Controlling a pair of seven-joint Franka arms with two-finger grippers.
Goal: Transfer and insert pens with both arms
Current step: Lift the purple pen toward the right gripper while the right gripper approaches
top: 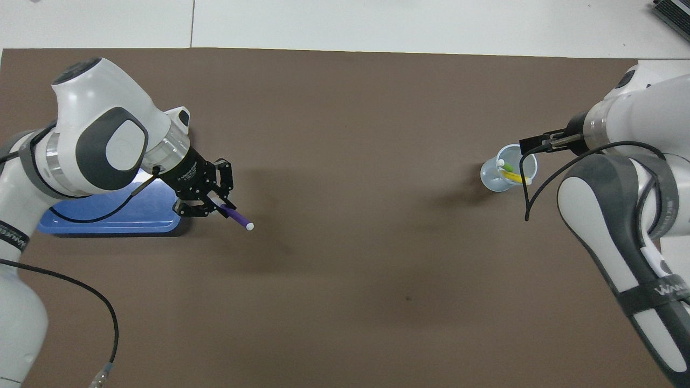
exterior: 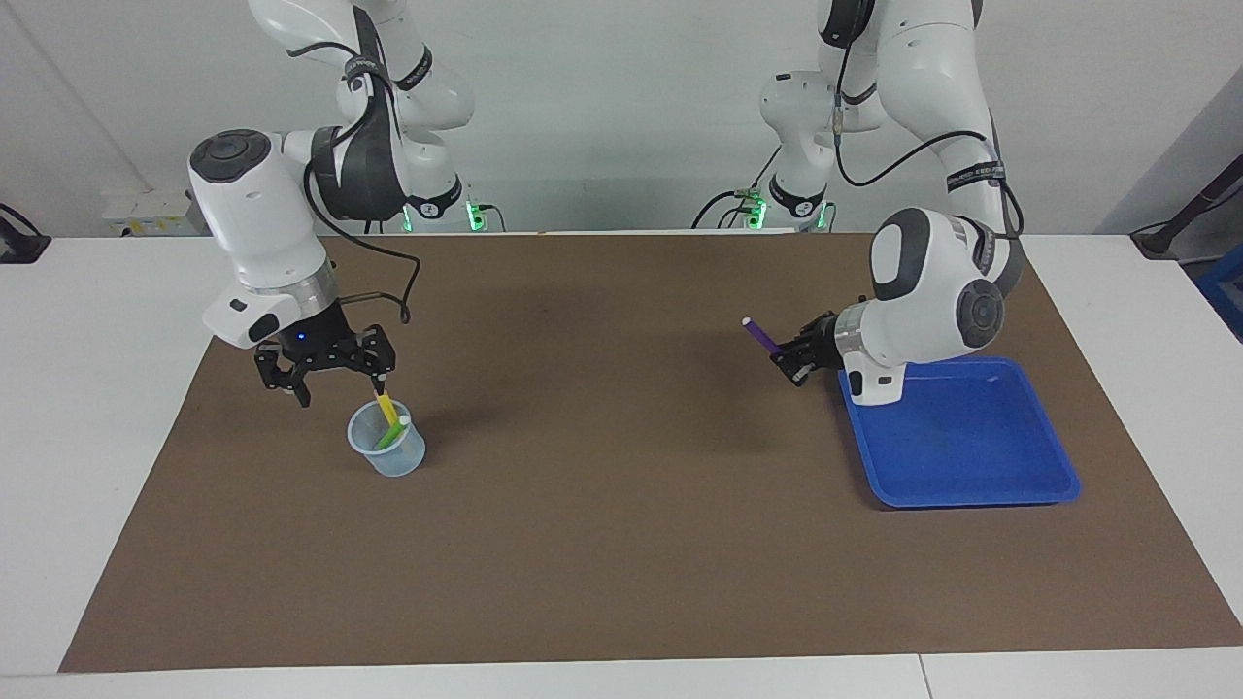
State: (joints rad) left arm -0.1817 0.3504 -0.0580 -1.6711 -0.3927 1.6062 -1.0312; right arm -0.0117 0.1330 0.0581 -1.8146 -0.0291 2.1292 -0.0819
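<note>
Left gripper [exterior: 789, 361] clamped on purple pen [exterior: 760, 335] beside blue tray [exterior: 971, 485]; right gripper [exterior: 335, 383] spread wide over cup [exterior: 388, 456].

You face a white surface [exterior: 97, 466] covered almost edge to edge by a brown mat [exterior: 621, 544]. A seam [top: 192, 24] splits the surface's white top at the end farthest from the robots. A plain pale wall [exterior: 602, 116] rises at the robots' end, and soft, even light leaves faint shadows on the mat. Low on that wall, toward the right arm's end, you see a white socket strip [exterior: 146, 216]. Something blue [exterior: 1226, 286] shows at the frame's edge toward the left arm's end.
</note>
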